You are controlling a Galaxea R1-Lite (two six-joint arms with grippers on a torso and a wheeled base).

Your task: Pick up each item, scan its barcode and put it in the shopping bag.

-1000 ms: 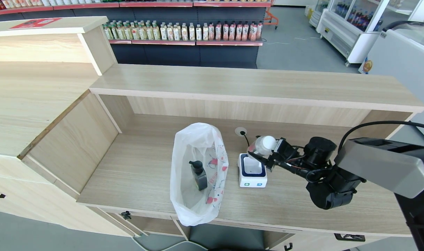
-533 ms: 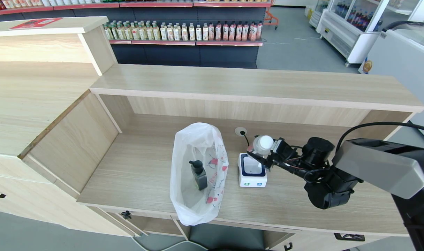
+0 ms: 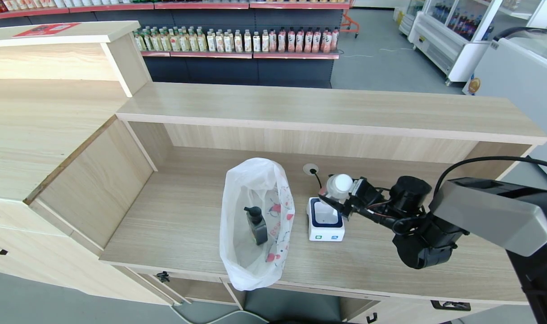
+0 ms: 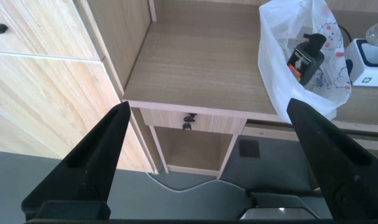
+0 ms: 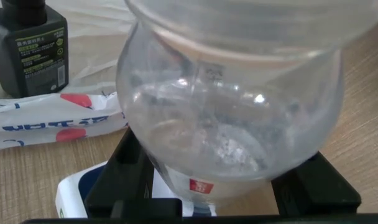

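Right of the middle in the head view, the right jaws are closed on a clear bottle (image 3: 339, 185) with a white cap, just above the white scanner (image 3: 326, 227). I think this is the scan step. To do it well, the label should face the scanner's dark window and hold steady. Left of the scanner stands the open shopping bag (image 3: 230, 225) with a dark pump bottle (image 3: 257, 225) inside. Its floppy rim could catch the bottle going in. A black cable (image 3: 316, 179) runs behind the scanner. The left jaws are wide open and hold nothing, well away from the bag, off the bench (image 4: 195, 62).
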